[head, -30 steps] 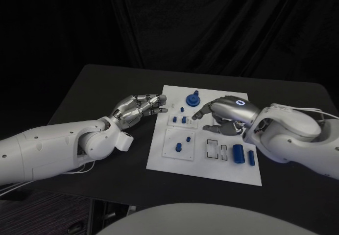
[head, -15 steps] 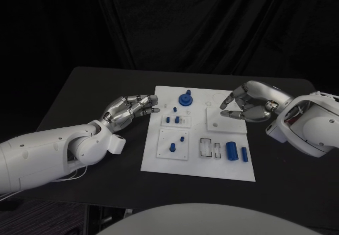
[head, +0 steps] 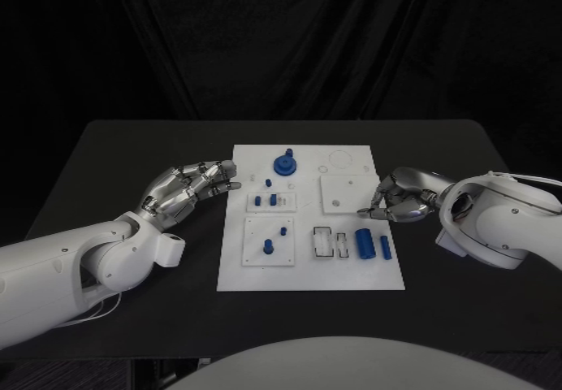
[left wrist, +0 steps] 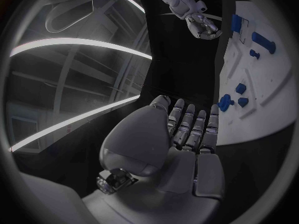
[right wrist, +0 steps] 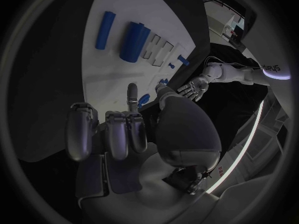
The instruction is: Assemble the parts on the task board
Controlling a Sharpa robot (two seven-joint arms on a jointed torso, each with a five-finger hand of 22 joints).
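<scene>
Both hands flank the task board (head: 310,272).
Left hand (head: 188,188) spread, empty; right hand (head: 402,199) curled (nothing held) at the board's edge.

Bare tabletop (head: 129,154) flanks the task board (head: 310,272) on both sides. Your left hand (head: 188,188) sits just off its left edge, your right hand (head: 402,199) at its right edge. Upright blue parts (head: 285,165) crowd the board's far left; near strip open.
</scene>
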